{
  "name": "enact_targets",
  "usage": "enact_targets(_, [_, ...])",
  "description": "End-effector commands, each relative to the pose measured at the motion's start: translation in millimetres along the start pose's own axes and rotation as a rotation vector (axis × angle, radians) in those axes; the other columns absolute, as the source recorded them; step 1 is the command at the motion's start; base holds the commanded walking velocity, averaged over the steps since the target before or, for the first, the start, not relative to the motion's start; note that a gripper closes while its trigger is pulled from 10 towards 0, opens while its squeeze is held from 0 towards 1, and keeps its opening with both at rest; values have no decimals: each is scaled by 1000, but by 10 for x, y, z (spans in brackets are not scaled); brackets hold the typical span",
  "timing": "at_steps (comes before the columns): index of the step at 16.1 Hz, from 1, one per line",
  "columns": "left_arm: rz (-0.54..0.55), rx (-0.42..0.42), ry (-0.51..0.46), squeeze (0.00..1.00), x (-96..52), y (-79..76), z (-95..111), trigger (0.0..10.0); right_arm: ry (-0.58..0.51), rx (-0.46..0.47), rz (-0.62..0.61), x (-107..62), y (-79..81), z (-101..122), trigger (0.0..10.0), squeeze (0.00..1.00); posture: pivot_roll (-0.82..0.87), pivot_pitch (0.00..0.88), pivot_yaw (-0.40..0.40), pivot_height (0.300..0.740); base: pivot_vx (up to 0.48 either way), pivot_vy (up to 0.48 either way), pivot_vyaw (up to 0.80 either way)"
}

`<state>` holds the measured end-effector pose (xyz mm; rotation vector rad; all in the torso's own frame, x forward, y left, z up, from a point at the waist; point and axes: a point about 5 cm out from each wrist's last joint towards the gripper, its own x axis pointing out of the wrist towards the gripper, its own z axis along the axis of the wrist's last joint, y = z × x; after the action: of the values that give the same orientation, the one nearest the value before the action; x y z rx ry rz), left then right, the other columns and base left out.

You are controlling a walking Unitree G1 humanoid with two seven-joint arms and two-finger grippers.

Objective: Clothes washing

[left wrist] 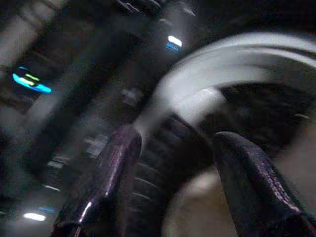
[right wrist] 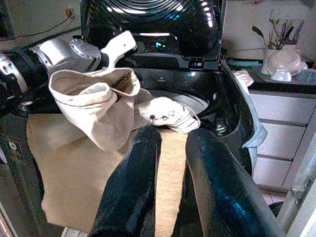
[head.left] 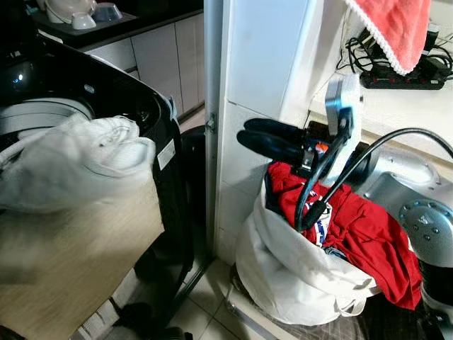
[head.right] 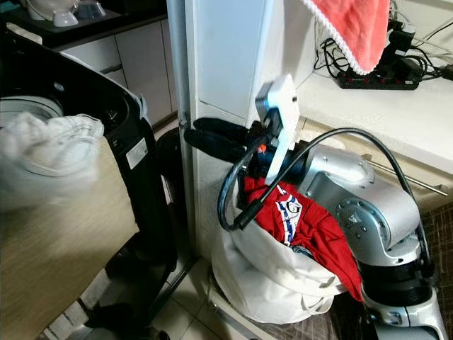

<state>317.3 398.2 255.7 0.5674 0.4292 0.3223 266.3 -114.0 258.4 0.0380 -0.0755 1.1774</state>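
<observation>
Silver and bulky, the right arm fills the foreground of the eye views, its black cable looping past the right hand [head.left: 263,140], whose two long black fingers stand narrowly apart and grip nothing, raised just above the white fabric laundry bag [head.left: 297,273]. That bag stands on a brown-covered seat against the white pillar [head.left: 248,106], with a red garment [head.left: 368,227] spilling over its rim.

Off to the robot's left, a cream-white cotton garment [right wrist: 106,106] hangs over the rim of the open black top-loading washing machine [head.left: 134,99], with a long tan cloth [head.left: 78,262] drooping down the machine's front. The left hand [left wrist: 173,182] is at the tub, fingers set wide; whether they pinch cloth I cannot tell, as its own view is dark and smeared.

My worry is that the cream garment and tan cloth sit more outside the tub than in, so their weight could drag them to the floor if released at the rim. The dangling cable might also snag the bag or red garment.

Looking back across, the right wrist view shows the left arm beside the cream garment, the machine's raised lid and the dish-laden worktop [right wrist: 276,81] beyond; the eye views alone show the bag and a coral towel [head.left: 396,28] overhead.
</observation>
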Motion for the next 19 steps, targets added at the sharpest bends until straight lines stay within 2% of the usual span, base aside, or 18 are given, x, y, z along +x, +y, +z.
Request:
enact_targets(1, [-40,-115,-122,0,-63,30,236,10000,-1,-26,15,11,34,37,10000,0,-53,0,12,740,0,0,0])
enact_targets(2, [-74,-155,-187,0,-79,4,339,10000,-3,-26,13,10,31,38,10000,0,-46,0,3,740,0,0,0])
enact_targets(3, [-222,-214,-482,0,-195,-156,740,10000,-13,-27,1,8,10,49,10000,0,-42,0,0,740,0,0,0])
enact_targets(4, [-280,-262,-565,0,-250,-213,859,10000,-18,-30,-9,7,-4,55,10000,0,-43,0,0,740,0,0,0])
enact_targets(5, [-396,-315,-691,0,-366,-301,1031,10000,-27,-35,-30,1,-32,66,10000,0,-45,0,0,740,0,0,0])
enact_targets(6, [-605,-366,-825,0,-550,-449,1178,10000,-34,-35,-44,-19,-53,82,10000,0,-45,0,0,740,0,0,0])
enact_targets(7, [-713,-398,-853,0,-635,-527,1212,10000,-34,-35,-46,-29,-55,85,10000,0,-50,0,6,740,0,0,0])
enact_targets(8, [-949,-383,-864,0,-812,-716,1202,10000,-28,-38,-46,-59,-51,87,10000,0,-55,0,10,740,0,0,0])
enact_targets(9, [-1123,-332,-827,0,-932,-874,1129,10000,-18,-41,-44,-91,-45,85,10000,0,-56,0,12,740,0,0,0])
enact_targets(10, [-1190,-289,-789,0,-975,-942,1069,10000,-11,-43,-41,-106,-39,83,10000,0,-58,0,15,740,0,0,0])
enact_targets(11, [-1335,-171,-642,0,-1057,-1077,864,10000,13,-47,-24,-148,-18,72,10000,0,-58,0,17,740,0,0,0])
enact_targets(12, [-1355,-142,-597,0,-1067,-1105,808,10000,17,-48,-22,-157,-16,70,10000,0,-58,0,17,740,0,0,0])
enact_targets(13, [-1369,-78,-478,0,-1068,-1160,665,10000,20,-47,-22,-166,-18,68,10000,0,-55,0,13,740,0,0,0])
enact_targets(14, [-1340,-18,-363,0,-1049,-1193,528,10000,23,-48,-22,-170,-22,67,10000,0,-55,0,13,740,0,0,0])
enact_targets(15, [-1273,15,-297,0,-987,-1195,448,10000,26,-50,-22,-169,-25,66,10000,0,-52,0,10,740,0,0,0])
enact_targets(17, [-976,136,-137,0,-737,-1029,302,10000,28,-58,-22,-160,-42,75,10000,0,-50,0,7,740,0,0,0])
enact_targets(18, [-885,142,-112,0,-677,-943,294,10000,29,-61,-23,-163,-48,79,10000,0,-50,0,7,740,0,0,0])
enact_targets(19, [-746,147,-108,0,-595,-800,322,10000,27,-64,-27,-167,-57,87,10000,0,-49,0,7,740,0,0,0])
